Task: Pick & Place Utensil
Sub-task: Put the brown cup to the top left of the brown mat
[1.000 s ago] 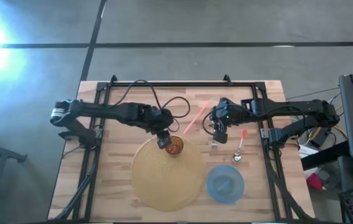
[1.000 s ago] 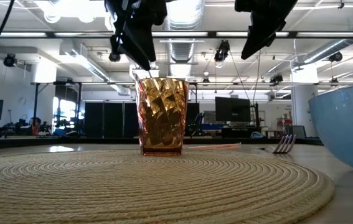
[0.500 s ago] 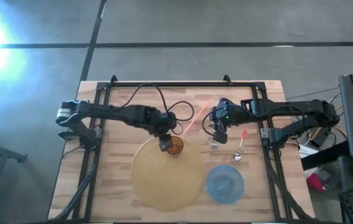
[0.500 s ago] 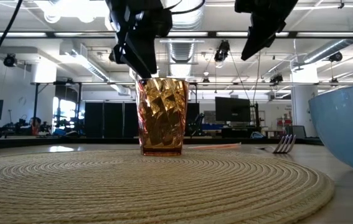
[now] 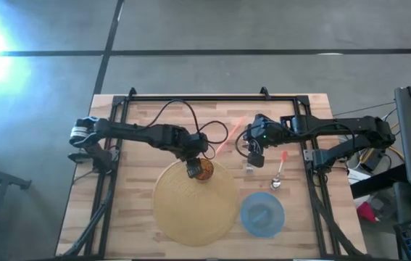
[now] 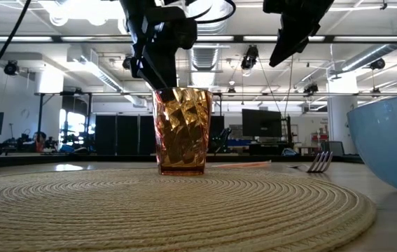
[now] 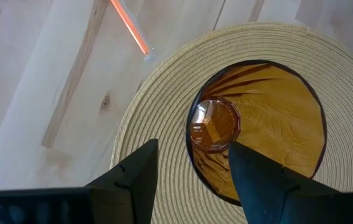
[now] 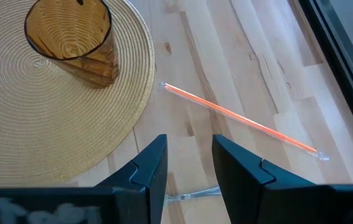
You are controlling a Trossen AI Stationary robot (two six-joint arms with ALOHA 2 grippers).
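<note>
An amber faceted cup (image 5: 204, 171) stands upright on a round woven placemat (image 5: 191, 212). My left gripper (image 5: 191, 167) is open just above the cup's rim (image 7: 188, 134), one finger over the opening and one outside on the left. A clear fork (image 5: 249, 169) lies on the wood right of the mat. A red-handled spoon (image 5: 278, 176) lies farther right. My right gripper (image 5: 254, 156) hangs open above the fork (image 8: 192, 196) with nothing between its fingers. My left gripper comes slanting down from the table's left, its fingers (image 7: 251, 177) standing on either side of the cup's left wall at the rim (image 6: 162, 89). Whether they touch the cup, I cannot tell. The cup stands upright on the mat.
A blue bowl (image 5: 262, 214) sits at the near right beside the mat. An orange straw (image 5: 228, 136) lies slantwise on the wood behind the cup. Black rails (image 5: 198, 97) run along the far and side edges of the table.
My left gripper has come down toward the cup, from a little above and left of it to the level of its rim, staying open. The cup has not moved.
</note>
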